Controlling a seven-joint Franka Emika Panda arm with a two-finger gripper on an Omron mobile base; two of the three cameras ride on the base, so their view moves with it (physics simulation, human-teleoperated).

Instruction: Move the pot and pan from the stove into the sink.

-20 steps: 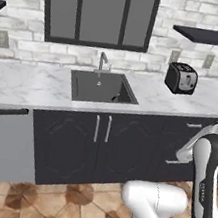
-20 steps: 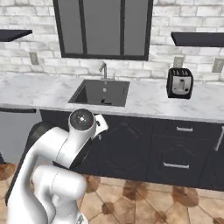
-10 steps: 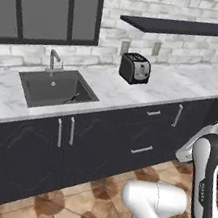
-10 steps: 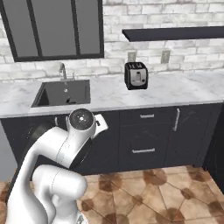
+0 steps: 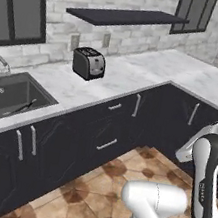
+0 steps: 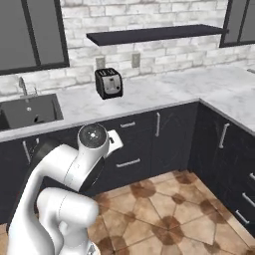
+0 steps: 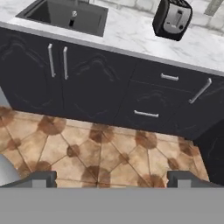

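Search step, nothing carried. The tool (image 7: 112, 178), at the bottom of the hand view, stands released and empty above the floor (image 7: 100, 153). The sink (image 5: 9, 96) lies at left of the left base view, beside a toaster (image 5: 88, 63) on the bench (image 5: 138, 68). Pot, pan and stove are unseen; the next move calls for finding the stove.

counter (image 5: 138, 70): white marble, veined, smooth
sink (image 5: 6, 95): dark grey, matt
toaster (image 5: 88, 63): glossy black and steel
cabinets (image 6: 174, 134): dark, embossed, metal handles
floor (image 7: 96, 153): brown stone tile
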